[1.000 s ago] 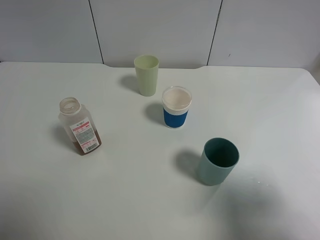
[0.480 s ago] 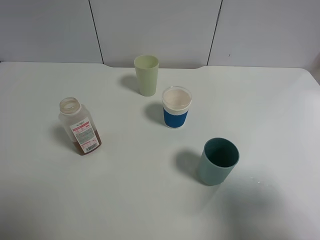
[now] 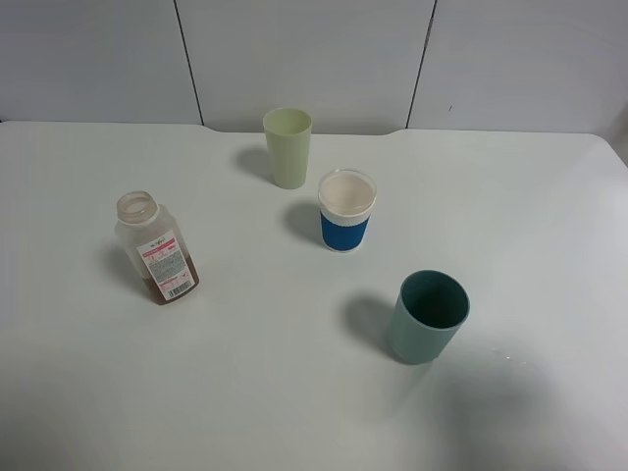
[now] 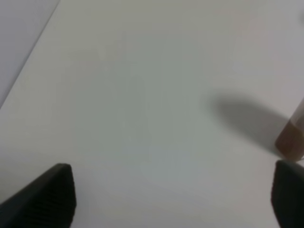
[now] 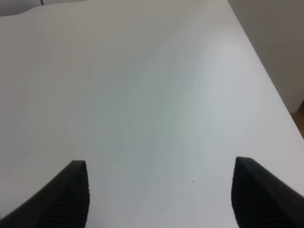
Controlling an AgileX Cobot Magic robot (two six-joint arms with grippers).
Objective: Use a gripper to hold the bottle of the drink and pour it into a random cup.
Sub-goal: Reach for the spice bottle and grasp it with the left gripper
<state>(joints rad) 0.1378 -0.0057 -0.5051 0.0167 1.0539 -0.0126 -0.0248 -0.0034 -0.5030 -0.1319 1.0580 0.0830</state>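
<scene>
Black-fingered L hand [image 4: 171, 202] hangs over white tabletop [image 4: 142, 95], released, empty, bottle [image 4: 290, 140] near one finger. R hand [image 5: 166, 199] also released, empty.

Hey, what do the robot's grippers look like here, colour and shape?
Only the finger ends show, in the wrist views. The left gripper has black fingers with blunt, wedge-like tips and fine ribbing. The right gripper matches: black, ribbed fingers. No gripper bodies, cables or arms are in view; the high camera shows none of the robot.
</scene>
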